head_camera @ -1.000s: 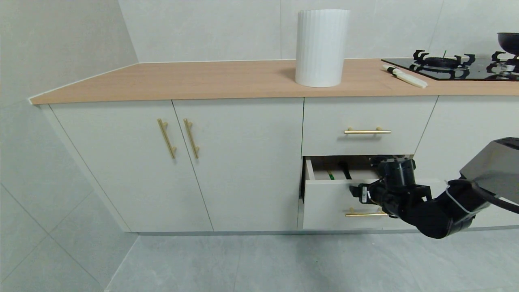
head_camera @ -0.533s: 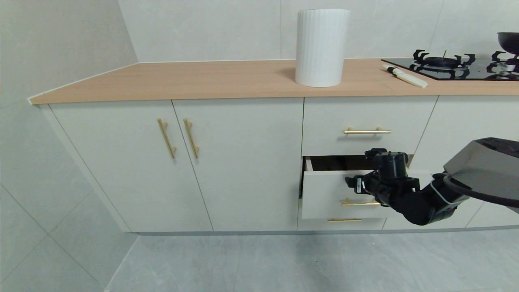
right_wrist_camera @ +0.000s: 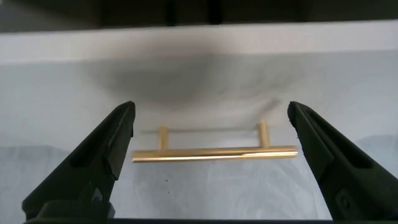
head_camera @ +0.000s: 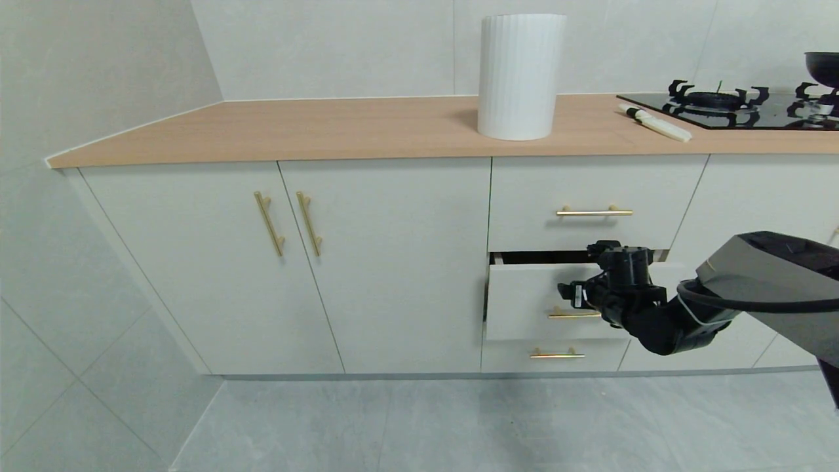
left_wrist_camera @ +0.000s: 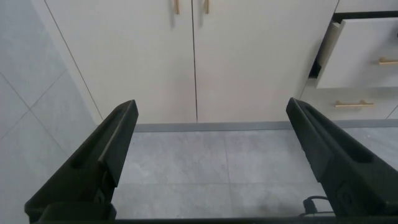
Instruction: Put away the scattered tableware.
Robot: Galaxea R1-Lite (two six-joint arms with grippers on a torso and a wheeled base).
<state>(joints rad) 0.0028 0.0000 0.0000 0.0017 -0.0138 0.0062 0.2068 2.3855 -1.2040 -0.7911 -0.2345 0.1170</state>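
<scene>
Left gripper (left_wrist_camera: 210,109): fingers wide apart, holding nothing, high over the floor (left_wrist_camera: 205,168), well apart from the drawer (head_camera: 524,301).
Cupboard doors (head_camera: 288,262): two, shut, left of the drawer.
White jar (head_camera: 521,75): tall, upright on the worktop (head_camera: 328,128), above the drawer.
Drawer: middle one of three, open just a crack.
Right gripper (right_wrist_camera: 210,115): fingers apart, one on each side of the drawer's gold handle (right_wrist_camera: 214,152), not squeezing it. Its small white sticker is too tiny to read.
Tableware (head_camera: 655,123): long white piece with a dark end, on the worktop, above and right of the drawer.
</scene>
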